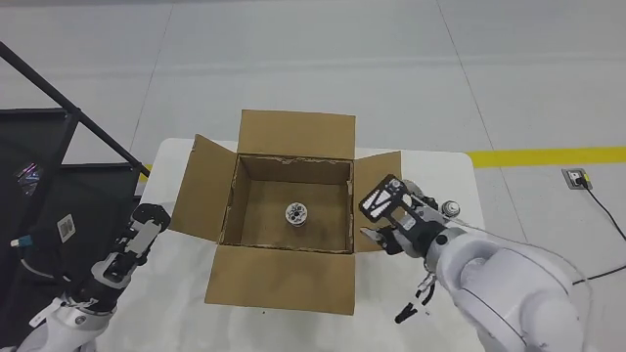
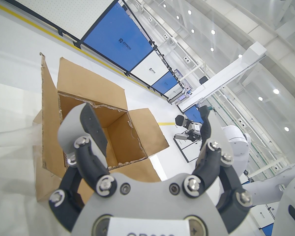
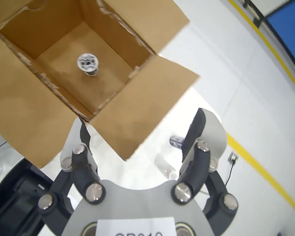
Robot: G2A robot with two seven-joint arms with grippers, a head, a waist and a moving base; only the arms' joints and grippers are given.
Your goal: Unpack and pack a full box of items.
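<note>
As the left gripper (image 2: 145,110) and right gripper (image 3: 141,124) both hang wide and empty beside the box (image 1: 293,135), reaching for the item (image 1: 297,214) standing on its floor could, I think, catch a flap (image 1: 373,170).

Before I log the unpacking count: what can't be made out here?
- Small round silvery item in the brown cardboard box: seen end-on, kind unclear.
- Clear plastic bottle on the white table: a finger of the right gripper covers part, right wrist view.
- Box floor, left wrist view: partly hidden by a gripper finger.
</note>
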